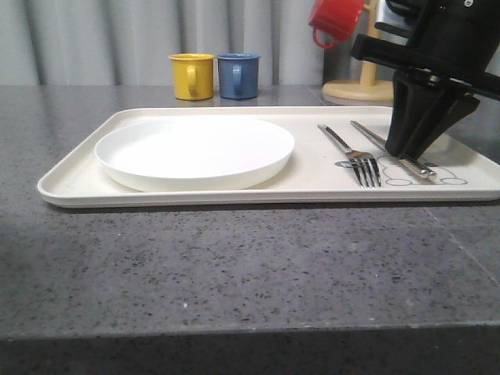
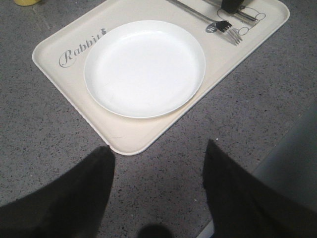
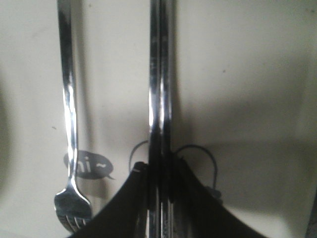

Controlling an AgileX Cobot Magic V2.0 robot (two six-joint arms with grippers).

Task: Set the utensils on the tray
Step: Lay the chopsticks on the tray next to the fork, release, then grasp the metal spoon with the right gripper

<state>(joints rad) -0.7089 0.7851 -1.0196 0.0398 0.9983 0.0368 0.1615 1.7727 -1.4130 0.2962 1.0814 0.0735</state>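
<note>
A kitchen-like setup: speckled grey stone counter (image 1: 234, 266), mugs (image 1: 192, 76) behind, wooden mug tree (image 1: 367, 78).

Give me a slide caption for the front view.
Right end effector shut on chopsticks beside the fork, on the tray with the white plate.

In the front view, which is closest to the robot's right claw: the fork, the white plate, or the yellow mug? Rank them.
From the right gripper, nearest first:
1. fork, just left of it on the tray
2. white plate, on the tray's left half
3. yellow mug, behind the tray, far left
</note>
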